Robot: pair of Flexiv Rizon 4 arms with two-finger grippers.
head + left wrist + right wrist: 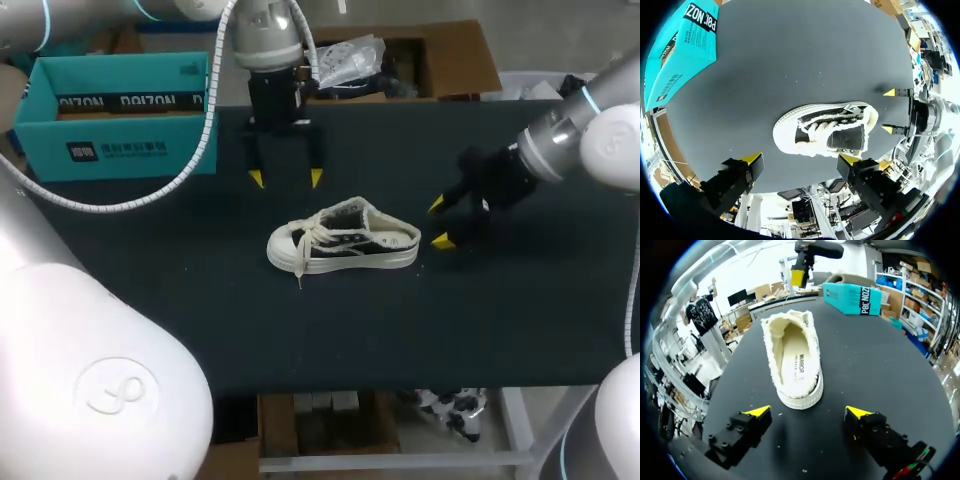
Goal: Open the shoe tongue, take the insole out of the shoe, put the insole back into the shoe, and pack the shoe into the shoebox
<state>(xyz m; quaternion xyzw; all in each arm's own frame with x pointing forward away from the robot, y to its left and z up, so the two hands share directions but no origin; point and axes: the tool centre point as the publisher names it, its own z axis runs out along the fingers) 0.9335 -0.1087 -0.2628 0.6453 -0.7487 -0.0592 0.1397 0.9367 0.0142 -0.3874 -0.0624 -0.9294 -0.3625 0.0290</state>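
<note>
Shoe sits upright mid-tabletop, toe toward my left, open heel facing the right tool. Both tools are released and empty — the left tool hangs over the shoe's far side, the right just beside the heel. Insole lies inside; the shoebox stands well apart, far left. To open the tongue well, I judge the left should pinch its edge above the laces while the right steadies the heel — lifting slowly, so nothing tips.

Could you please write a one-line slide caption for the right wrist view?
Open right gripper faces the heel of the white shoe on the dark table, teal shoebox beyond.
</note>
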